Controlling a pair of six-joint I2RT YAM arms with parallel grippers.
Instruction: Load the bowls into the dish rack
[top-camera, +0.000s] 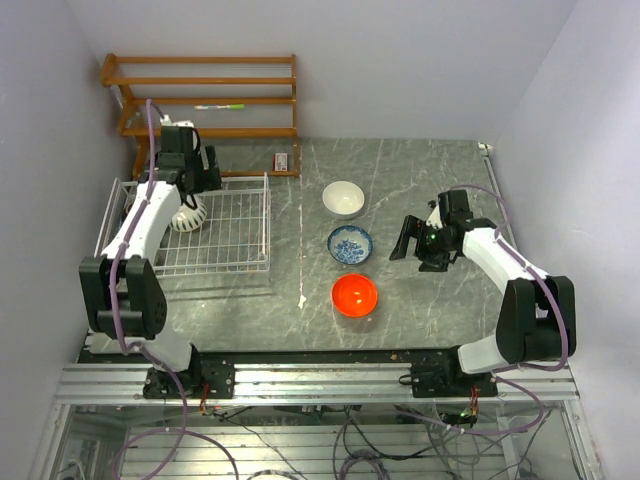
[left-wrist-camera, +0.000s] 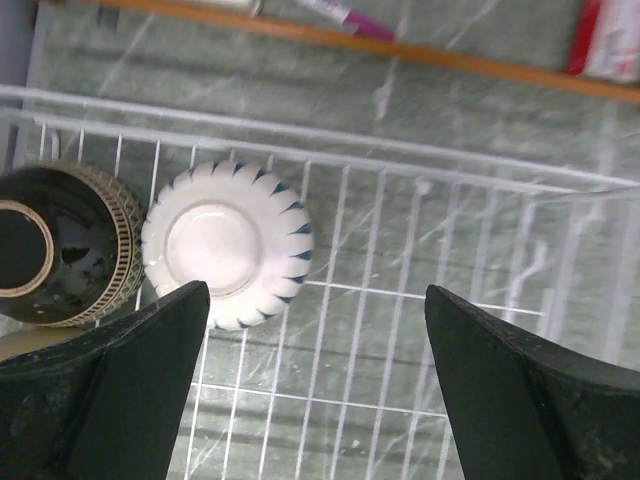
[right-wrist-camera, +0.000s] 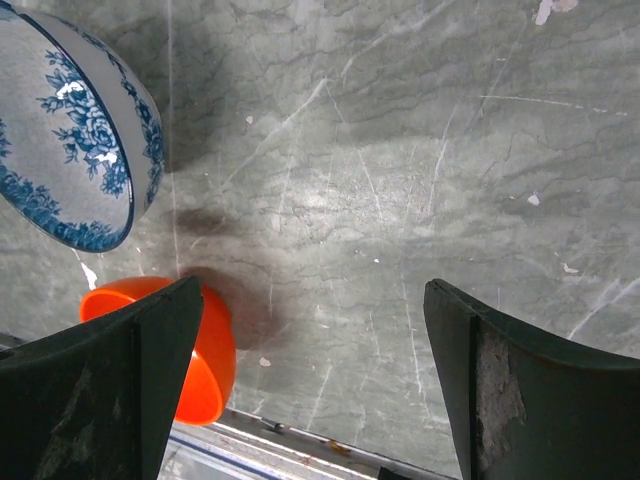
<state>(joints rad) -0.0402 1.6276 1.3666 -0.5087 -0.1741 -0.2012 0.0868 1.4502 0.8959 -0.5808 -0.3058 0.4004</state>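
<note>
While the left arm (top-camera: 140, 225) leans out over the white wire dish rack (top-camera: 230, 240) on the left of the counter (top-camera: 440, 160), from above I can see a pale bowl (top-camera: 187, 216) sitting upside down in the rack's far left part, just beneath that arm's dark wrist. Three more bowls stand upright in a row on the bare stone to the right of the rack: a plain white bowl (top-camera: 343, 198) farthest from the arms, a blue-and-white bowl (top-camera: 350, 244) in the middle and an orange-red bowl (top-camera: 354, 294) nearest. The right hand (top-camera: 407, 240) hangs just to the right of the blue-and-white bowl without touching it, and a wooden shelf (top-camera: 200, 80) stands behind the rack against the wall. Looking down from the left wrist, the left hand (left-wrist-camera: 312, 300) is spread wide with nothing between its fingers. Under it, on the rack's wires, lies the upturned pale bowl, dark teeth painted round its edge, right beside an upturned glossy black bowl (left-wrist-camera: 55, 250) with a gold-patterned band. At the right wrist, that hand is spread wide too and holds nothing. The blue-and-white bowl shows at the upper left there, and the orange-red bowl shows partly behind the left finger (right-wrist-camera: 110, 390), both on the grey counter.
</note>
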